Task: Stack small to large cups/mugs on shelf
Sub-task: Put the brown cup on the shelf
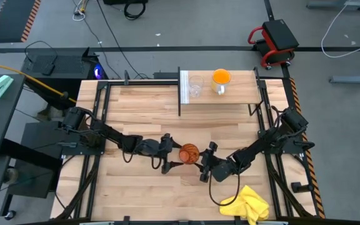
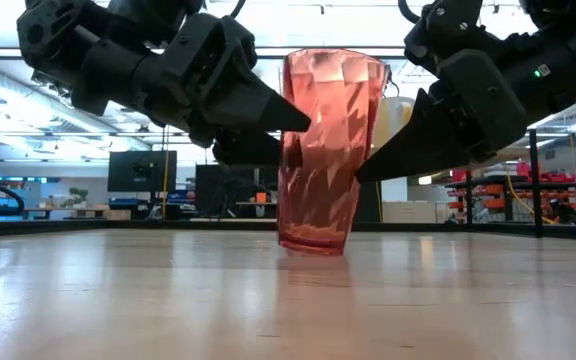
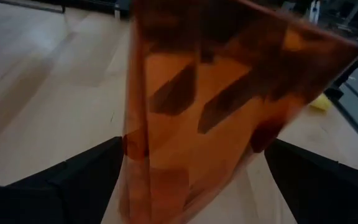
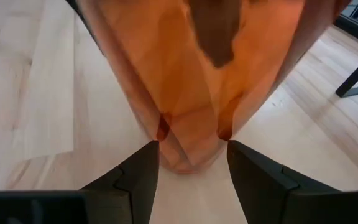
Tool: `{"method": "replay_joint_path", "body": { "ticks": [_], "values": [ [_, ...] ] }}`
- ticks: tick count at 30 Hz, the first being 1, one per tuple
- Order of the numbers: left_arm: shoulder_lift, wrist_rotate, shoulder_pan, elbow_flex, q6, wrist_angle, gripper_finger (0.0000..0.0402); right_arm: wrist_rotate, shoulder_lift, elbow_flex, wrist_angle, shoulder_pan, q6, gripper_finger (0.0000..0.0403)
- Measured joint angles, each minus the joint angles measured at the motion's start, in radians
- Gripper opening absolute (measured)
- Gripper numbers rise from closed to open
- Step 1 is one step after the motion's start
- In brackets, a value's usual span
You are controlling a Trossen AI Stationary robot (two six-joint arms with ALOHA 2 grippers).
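Note:
The tall amber-orange tumbler [image 1: 189,153] stands tilted at the table's middle, between both grippers. My left gripper [image 1: 175,153] comes at it from the table's left and my right gripper [image 1: 205,161] from the right, the left wide open around its wall, the right part open against it. In the low view the tumbler [image 2: 323,150] leans toward the right arm, its base at the tabletop. The small clear glass cup [image 1: 195,86] and the orange mug [image 1: 220,78] stand upright side by side on the shelf [image 1: 230,100] at the far edge. My left gripper has the tumbler's upper, wider wall [image 3: 132,146] between its two widely spread fingers. It comes level from the table's left, one finger [image 2: 293,118] on the near side and one on the far side. The tumbler sits tilted between them. My right gripper rests its two part-open fingertips against the tumbler's lower, narrower wall [image 4: 161,127], above the base. It slants in from the table's right, with the near finger [image 2: 368,170] at the tumbler's right edge. The tumbler leans, its base at the tabletop.
A yellow cloth [image 1: 249,203] lies crumpled near the table's near right corner. Black frame rails [image 1: 99,125] run along the table's left and right sides. Bare wood lies between the tumbler and the shelf.

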Motion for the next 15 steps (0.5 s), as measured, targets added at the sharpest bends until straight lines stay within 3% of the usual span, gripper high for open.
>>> {"method": "replay_joint_path", "body": {
  "ticks": [8, 15],
  "values": [
    [0.018, 0.011, 0.014, 0.001, -0.026, -0.062, 0.0399, 0.011, 0.000, 0.000, 0.027, -0.002, -0.035, 0.0197],
    [0.135, 0.012, 0.017, 0.012, -0.029, 0.043, 0.0398, -0.019, 0.000, 0.000, 0.085, -0.002, -0.105, 0.0197]
  ]
}}
